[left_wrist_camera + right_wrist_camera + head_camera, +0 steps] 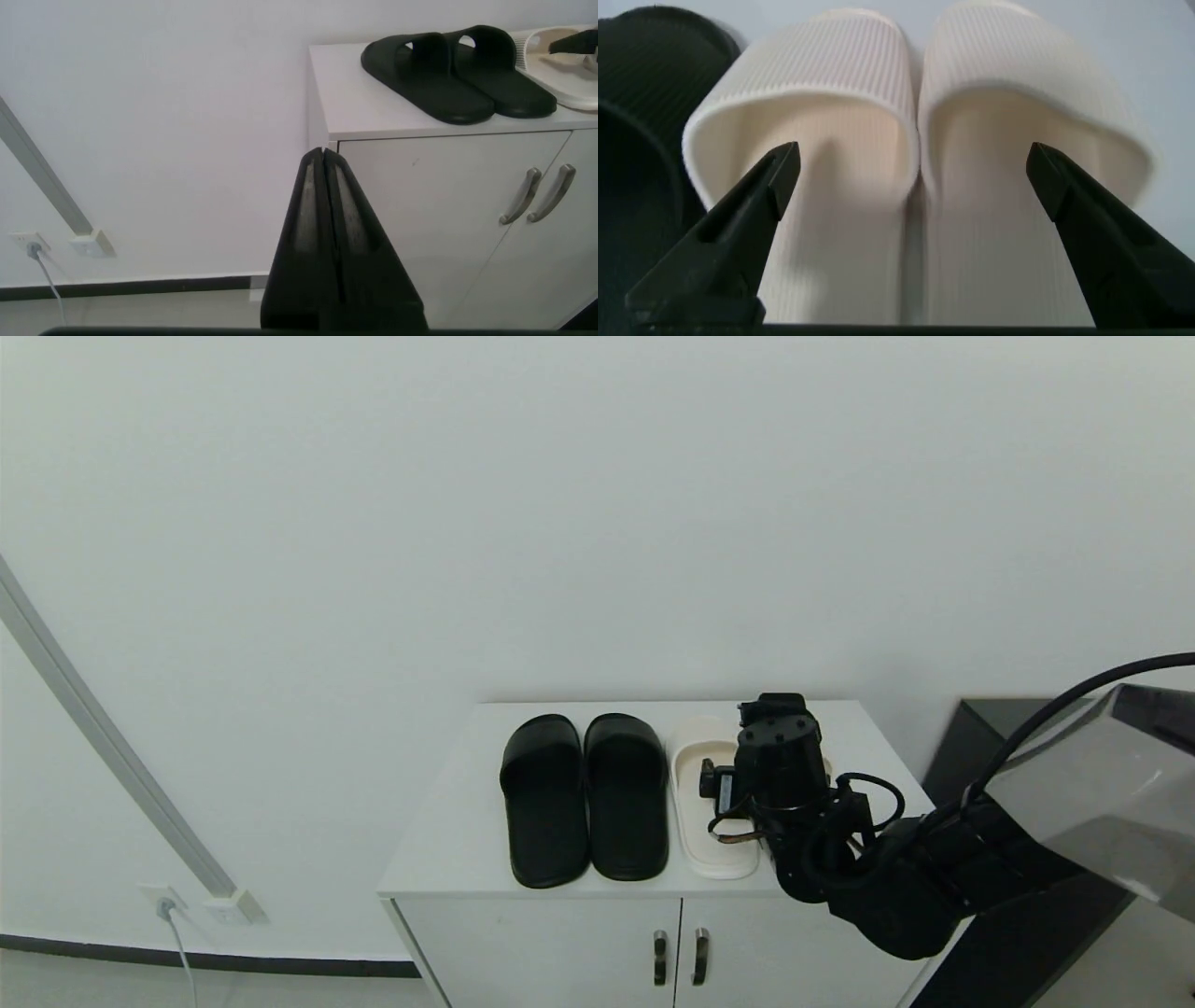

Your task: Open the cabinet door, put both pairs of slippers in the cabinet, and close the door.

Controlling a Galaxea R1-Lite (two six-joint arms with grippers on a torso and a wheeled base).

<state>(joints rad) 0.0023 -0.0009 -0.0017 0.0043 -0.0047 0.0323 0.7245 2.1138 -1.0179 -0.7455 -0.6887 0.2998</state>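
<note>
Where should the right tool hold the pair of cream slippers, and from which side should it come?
Grip across both raised straps together, coming from the heel end, low and nearly level. The cream slippers lie side by side, touching, so their straps form one block, and the open right tool faces them from that end.
</note>
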